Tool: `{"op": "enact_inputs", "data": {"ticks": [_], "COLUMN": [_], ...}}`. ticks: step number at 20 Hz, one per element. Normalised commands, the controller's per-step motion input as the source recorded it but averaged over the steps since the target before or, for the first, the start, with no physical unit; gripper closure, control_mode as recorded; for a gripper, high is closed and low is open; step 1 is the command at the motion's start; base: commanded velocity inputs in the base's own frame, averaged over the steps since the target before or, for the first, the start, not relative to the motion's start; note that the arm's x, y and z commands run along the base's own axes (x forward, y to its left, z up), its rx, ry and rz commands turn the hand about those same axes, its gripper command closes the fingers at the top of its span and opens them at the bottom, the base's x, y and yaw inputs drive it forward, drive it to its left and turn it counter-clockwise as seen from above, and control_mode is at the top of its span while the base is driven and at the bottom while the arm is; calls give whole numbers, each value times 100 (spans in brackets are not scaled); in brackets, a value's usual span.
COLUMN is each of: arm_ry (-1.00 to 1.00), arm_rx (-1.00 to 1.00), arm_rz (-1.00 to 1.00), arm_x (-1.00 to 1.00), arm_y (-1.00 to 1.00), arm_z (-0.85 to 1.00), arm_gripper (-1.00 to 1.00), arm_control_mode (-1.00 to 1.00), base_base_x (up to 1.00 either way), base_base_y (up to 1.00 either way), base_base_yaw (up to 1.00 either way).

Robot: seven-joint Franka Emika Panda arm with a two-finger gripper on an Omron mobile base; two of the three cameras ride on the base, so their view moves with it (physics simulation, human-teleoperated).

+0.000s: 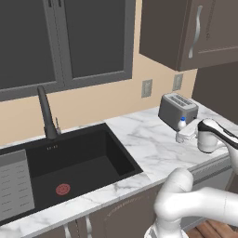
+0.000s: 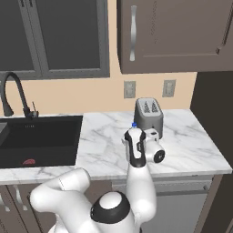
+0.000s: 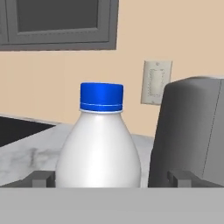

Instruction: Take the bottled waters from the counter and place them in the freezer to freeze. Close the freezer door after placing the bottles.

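- Risk: toaster sits just beside the white bottle; my right finger could clip it as I close, or a skewed pinch tips the bottle over.
- Bottle stands upright on the counter, between my fingertips but nearer the left one.
- My hand: fingers spread wide, holding nothing.

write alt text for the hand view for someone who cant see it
A white bottle with a blue cap stands upright on the marble counter, slightly left of centre close in front of the open gripper, one dark fingertip on each side of it. A grey toaster stands just to its right, with a wall outlet on the beige wall behind.
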Motion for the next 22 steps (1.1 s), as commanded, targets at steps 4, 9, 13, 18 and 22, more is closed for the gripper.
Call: {"op": "enact_inputs", "data": {"ticks": [4, 9, 13, 18, 22], "arm_ry": [0, 0, 0, 0, 0], "arm_rx": [0, 0, 0, 0, -13], "arm_rz": [0, 0, 0, 0, 0], "arm_x": [4, 1, 0, 0, -7], "arm_y": [6, 0, 0, 0, 5], "arm_z": [0, 0, 0, 0, 15], "arm_gripper": [100, 100, 100, 100, 100], "arm_control_mode": [-100, -100, -100, -100, -100], "base_base_x": [0, 0, 0, 0, 0], "base_base_y": [0, 0, 0, 0, 0], "base_base_yaw": [0, 0, 0, 0, 0]}}
